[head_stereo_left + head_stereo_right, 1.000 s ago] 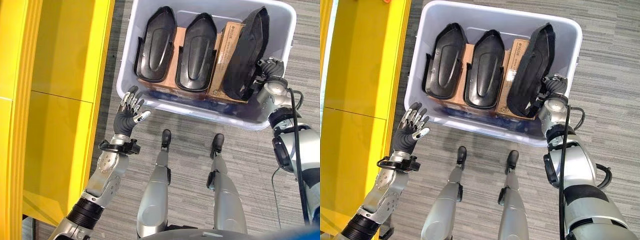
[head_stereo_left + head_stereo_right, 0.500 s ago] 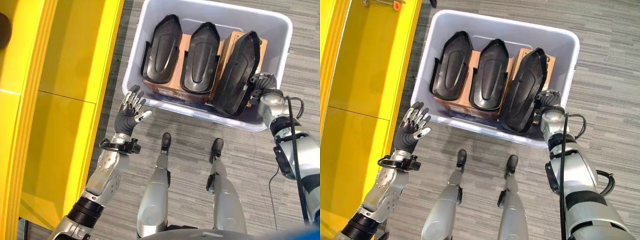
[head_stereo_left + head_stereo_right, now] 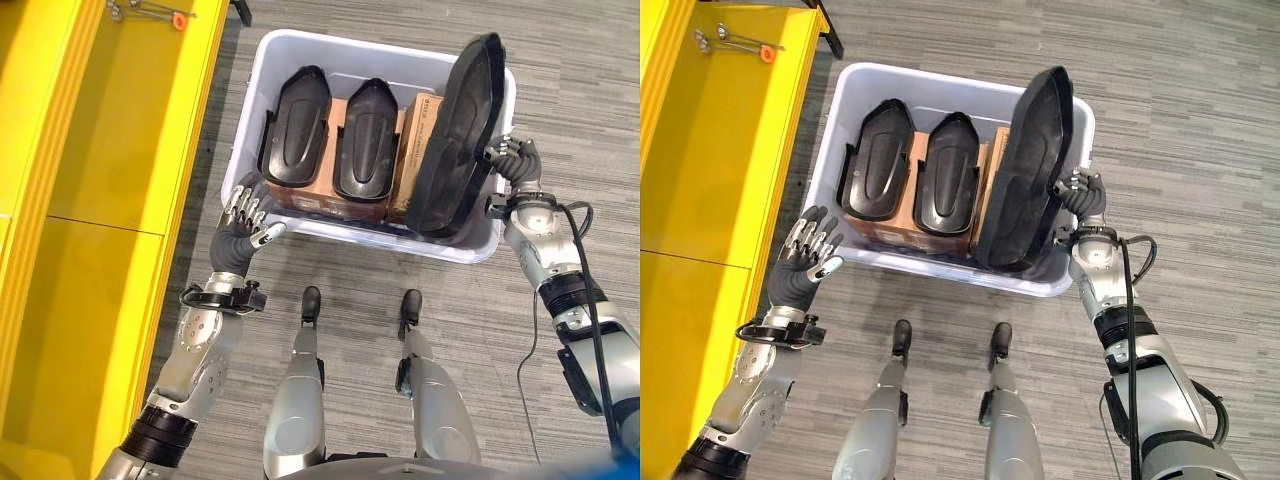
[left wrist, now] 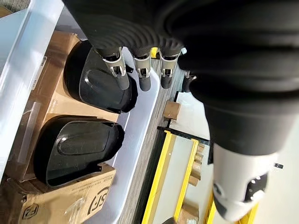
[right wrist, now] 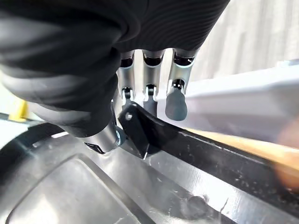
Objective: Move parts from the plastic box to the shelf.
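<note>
The right hand (image 3: 518, 178) grips the edge of a long black part (image 3: 455, 140), with fingers (image 5: 176, 95) curled over its rim and the thumb pressed against the inner face, as the right wrist view shows. The held part is tipped on its side, held roughly level lengthwise above the plastic box (image 3: 262, 62) at the robot's right side, its far end over the box's far rim. The hand itself sits just outside the box's right wall.

The left hand (image 3: 243, 225) hovers at the box's near left corner, just beside the outer wall, with fingers (image 4: 117, 71) straight and slightly spread, holding nothing.

Inside the box two more black parts (image 3: 296, 140) (image 3: 365, 138) lie side by side, hollow side up, resting on brown cardboard boxes (image 3: 338, 200). A further cardboard box (image 3: 419, 125) stands between them and the lifted part.

The box sits on a grey striped carpet floor (image 3: 580, 120). On the robot's left stands the yellow shelf (image 3: 110, 150), well apart from the held part; near its far end lies a small metal tool with an orange tip (image 3: 150, 13).
</note>
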